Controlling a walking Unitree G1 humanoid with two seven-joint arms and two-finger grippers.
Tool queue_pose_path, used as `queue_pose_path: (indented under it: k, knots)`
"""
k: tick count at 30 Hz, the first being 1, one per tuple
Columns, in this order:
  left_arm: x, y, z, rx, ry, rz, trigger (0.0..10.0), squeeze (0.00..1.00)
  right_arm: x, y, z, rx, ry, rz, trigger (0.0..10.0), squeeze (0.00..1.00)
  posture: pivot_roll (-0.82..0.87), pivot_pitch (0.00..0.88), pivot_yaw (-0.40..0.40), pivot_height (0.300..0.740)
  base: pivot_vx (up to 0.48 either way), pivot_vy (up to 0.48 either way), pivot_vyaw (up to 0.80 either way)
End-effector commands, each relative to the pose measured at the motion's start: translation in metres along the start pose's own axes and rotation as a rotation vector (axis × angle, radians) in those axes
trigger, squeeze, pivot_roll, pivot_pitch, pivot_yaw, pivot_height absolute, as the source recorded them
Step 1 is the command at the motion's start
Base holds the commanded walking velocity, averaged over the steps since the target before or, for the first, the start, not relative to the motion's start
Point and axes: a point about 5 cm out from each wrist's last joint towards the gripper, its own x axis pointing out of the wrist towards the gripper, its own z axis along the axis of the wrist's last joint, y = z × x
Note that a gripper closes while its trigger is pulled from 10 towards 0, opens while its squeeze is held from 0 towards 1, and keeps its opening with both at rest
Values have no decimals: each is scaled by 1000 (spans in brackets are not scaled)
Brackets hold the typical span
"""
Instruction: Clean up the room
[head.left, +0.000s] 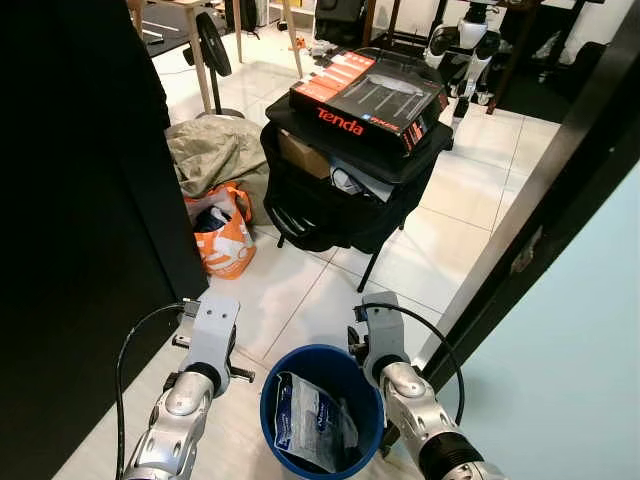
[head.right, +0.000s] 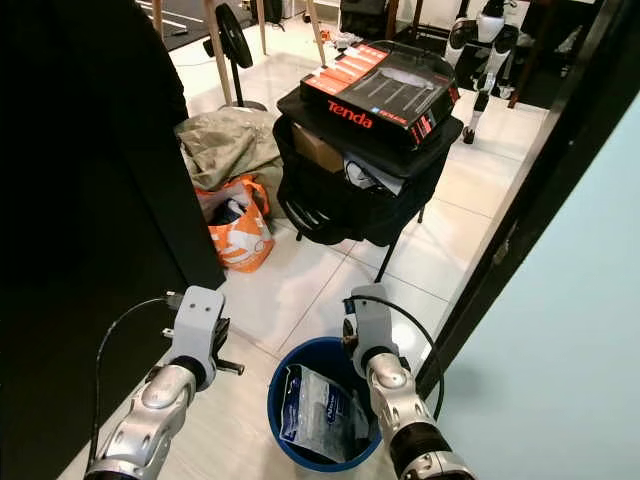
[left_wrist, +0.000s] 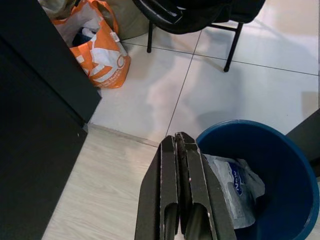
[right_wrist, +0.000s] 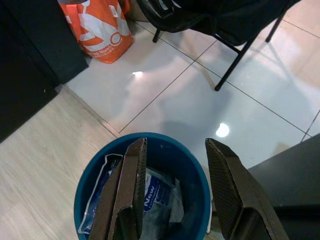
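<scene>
Blue bin (head.left: 280, 380) on floor between both arms, plastic packet (head.left: 305, 420) inside. Right hand (right_wrist: 175, 192) spread, above bin rim. Left hand (left_wrist: 181, 200) pressed together, beside bin.

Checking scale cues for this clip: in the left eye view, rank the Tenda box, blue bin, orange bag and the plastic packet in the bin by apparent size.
1. Tenda box and blue bin: they look about alike, and the bin is nearer the camera, so no ranking between them.
2. Orange bag.
3. Plastic packet, inside the bin.
</scene>
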Motion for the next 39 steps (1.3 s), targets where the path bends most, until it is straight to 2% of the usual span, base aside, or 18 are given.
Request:
queue_pose_path:
  k: [1, 39]
  knots:
    - [0, 0, -5, -14, 27, 1, 10000, 0, -3, 1, -8, -4, 31, 3, 10000, 0, 78, 102, -8, 740, 0, 0, 0]
    - [0, -1, -8, -30, 38, 15, 10000, 0, -3, 1, -13, -62, 69, -11, 10000, 0, 73, 73, -26, 740, 0, 0, 0]
